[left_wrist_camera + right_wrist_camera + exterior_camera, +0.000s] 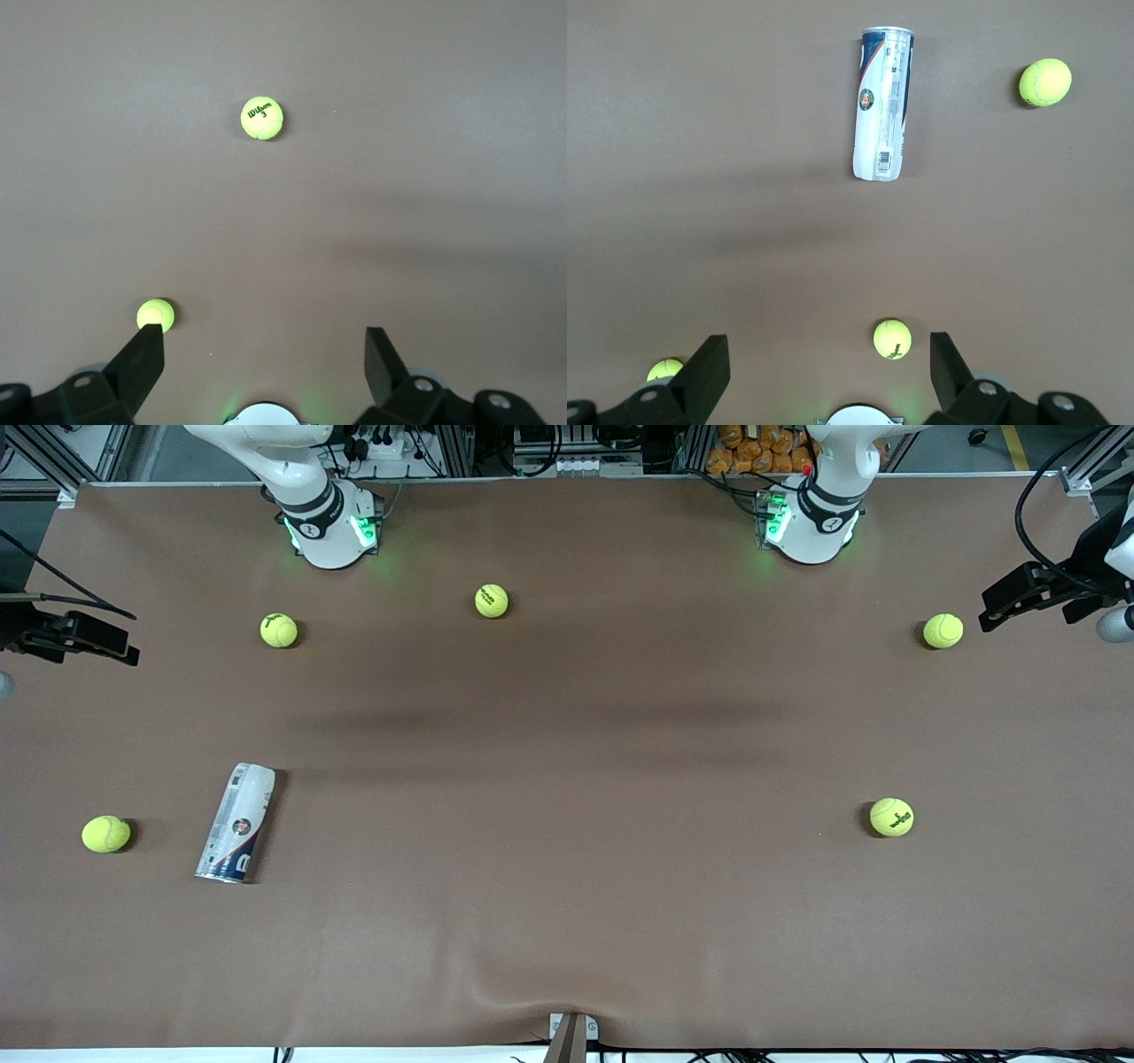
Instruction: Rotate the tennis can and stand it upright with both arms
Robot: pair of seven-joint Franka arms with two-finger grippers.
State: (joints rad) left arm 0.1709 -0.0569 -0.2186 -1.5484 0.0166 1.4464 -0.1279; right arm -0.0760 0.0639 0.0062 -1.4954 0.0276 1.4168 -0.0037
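The tennis can (pixel 237 822) lies on its side on the brown table, toward the right arm's end. Its label is white and navy, and its silvery rim end points toward the front camera. It also shows in the right wrist view (pixel 882 104). My right gripper (pixel 124 651) hangs high over the table edge at the right arm's end, well away from the can. It is open and empty (pixel 827 341). My left gripper (pixel 990 607) hangs high over the left arm's end of the table. It is open and empty (pixel 264 335). Both arms wait.
Several yellow-green tennis balls lie scattered. One (pixel 106 833) is beside the can, toward the table end. Others (pixel 279 630) (pixel 492 600) lie near the right arm's base. Two (pixel 943 631) (pixel 891 817) lie at the left arm's end. The table cover (pixel 532 979) has a wrinkle by the front edge.
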